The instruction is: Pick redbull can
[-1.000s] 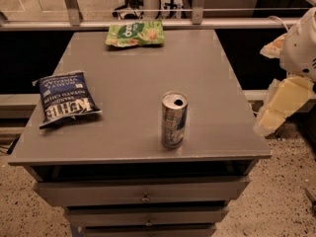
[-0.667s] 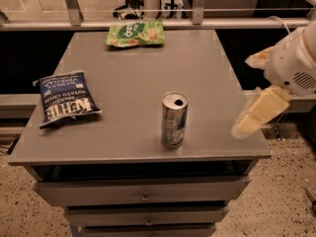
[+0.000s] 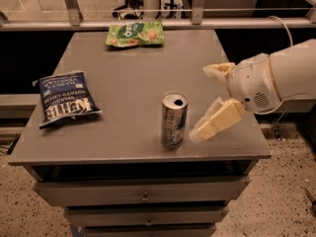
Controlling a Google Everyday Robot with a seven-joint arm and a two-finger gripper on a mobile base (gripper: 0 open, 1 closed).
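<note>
The redbull can (image 3: 174,121), slim and silver-and-blue with a shiny top, stands upright near the front edge of the grey table (image 3: 128,78). My gripper (image 3: 200,104) reaches in from the right, just right of the can and at about its height. It is open and empty. One cream finger (image 3: 216,120) lies low next to the can's right side, close to it but apart. The other finger (image 3: 217,70) is farther back.
A blue chip bag (image 3: 64,98) lies flat at the table's left. A green snack bag (image 3: 136,33) lies at the far edge. Drawers (image 3: 143,194) are under the tabletop. A rail (image 3: 148,23) runs behind the table.
My gripper has moved left from beyond the table's right edge to just beside the can. The can and the bags have not moved.
</note>
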